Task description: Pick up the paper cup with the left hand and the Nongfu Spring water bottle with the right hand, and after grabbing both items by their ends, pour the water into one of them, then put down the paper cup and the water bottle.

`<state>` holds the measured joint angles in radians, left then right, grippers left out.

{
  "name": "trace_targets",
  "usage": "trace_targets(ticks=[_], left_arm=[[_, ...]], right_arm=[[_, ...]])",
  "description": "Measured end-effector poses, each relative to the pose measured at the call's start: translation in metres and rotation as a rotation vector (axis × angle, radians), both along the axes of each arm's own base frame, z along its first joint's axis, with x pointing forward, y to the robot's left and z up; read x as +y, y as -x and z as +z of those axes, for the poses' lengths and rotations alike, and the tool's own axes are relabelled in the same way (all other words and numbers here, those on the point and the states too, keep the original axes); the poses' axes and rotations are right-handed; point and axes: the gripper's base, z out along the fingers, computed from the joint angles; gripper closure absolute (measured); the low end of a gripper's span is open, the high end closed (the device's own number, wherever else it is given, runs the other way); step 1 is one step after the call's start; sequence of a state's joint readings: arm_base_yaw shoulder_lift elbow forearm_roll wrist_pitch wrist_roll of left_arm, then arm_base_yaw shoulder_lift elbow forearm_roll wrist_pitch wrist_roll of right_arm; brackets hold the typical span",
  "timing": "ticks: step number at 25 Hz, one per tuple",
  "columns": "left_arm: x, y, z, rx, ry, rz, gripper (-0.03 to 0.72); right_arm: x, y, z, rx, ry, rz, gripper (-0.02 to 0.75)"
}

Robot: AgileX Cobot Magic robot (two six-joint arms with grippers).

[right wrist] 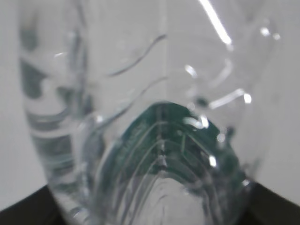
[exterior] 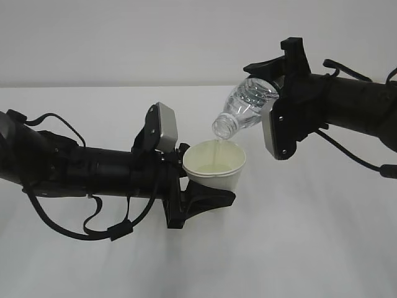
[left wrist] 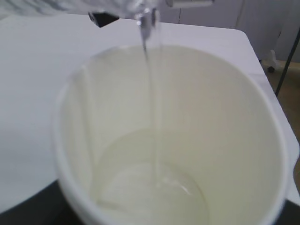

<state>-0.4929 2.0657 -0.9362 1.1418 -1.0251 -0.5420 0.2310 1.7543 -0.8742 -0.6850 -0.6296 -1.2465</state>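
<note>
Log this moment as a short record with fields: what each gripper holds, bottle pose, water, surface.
left gripper: shut on the paper cup, held upright above the table
right gripper: shut on the Nongfu Spring water bottle
bottle pose: tilted, open mouth down over the cup's rim
water: thin stream falling from the bottle mouth into the cup; a shallow pool covers the cup's bottom
stage: pouring under way
surface: white table

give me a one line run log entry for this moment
phase: pouring | left gripper: holds paper cup | right gripper: tilts bottle | water: streaming into cup
</note>
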Motion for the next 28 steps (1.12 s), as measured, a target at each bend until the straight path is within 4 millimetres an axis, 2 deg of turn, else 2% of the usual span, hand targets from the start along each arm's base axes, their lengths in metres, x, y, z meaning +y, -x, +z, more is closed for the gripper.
trace_targets(ticks=[28], left_arm=[[0.0,0.0,0.0,0.0,0.0,0.0,0.226]], right_arm=[[0.0003,0.0,0.0008,-0.017,0.009,0.008,0.272]])
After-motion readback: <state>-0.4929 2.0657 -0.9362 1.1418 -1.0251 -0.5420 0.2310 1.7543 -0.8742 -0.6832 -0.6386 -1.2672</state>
